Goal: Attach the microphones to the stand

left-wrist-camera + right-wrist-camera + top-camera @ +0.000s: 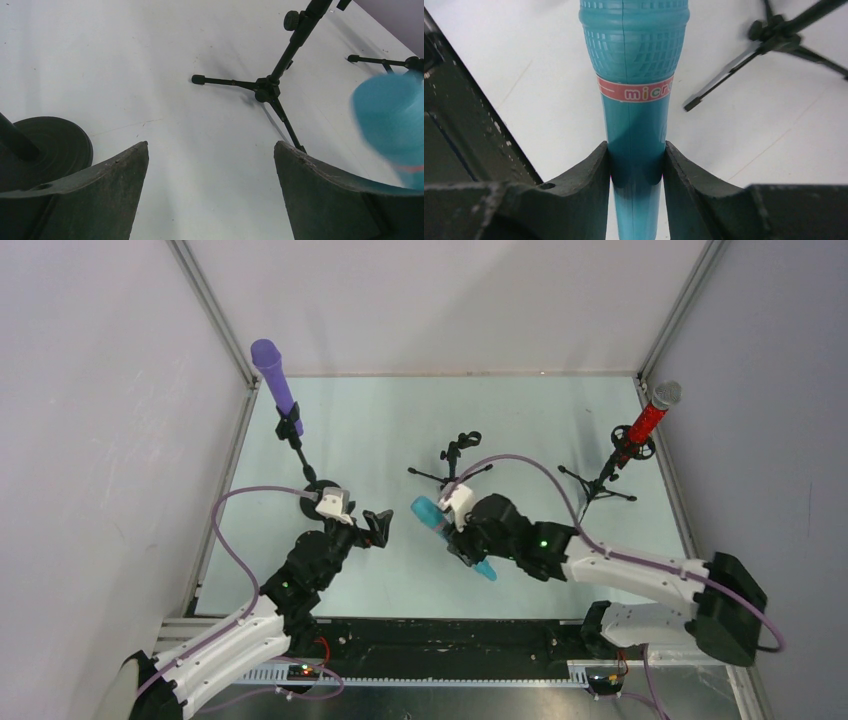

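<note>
Two of three done: purple microphone (272, 375) clipped at upper left, red microphone (652, 418) at upper right. My right gripper (636, 167) clamps the teal microphone (634, 50) mid-frame, near the middle stand (456, 456), seemingly vacant. My left gripper (211, 150) gapes, holding nothing.

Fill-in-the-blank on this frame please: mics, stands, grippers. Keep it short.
1. The plastic stick microphone with a pink ring, held by the right gripper, is ____ in colour.
2. The all-purple stick microphone sits in a black stand whose base is ____.
3. The glittery red microphone with a silver mesh head sits in a black tripod stand at the rear ____ of the pale table.
4. The left gripper has its jaws ____, holding nothing.

Missing: teal-blue; round; right; open.
</note>
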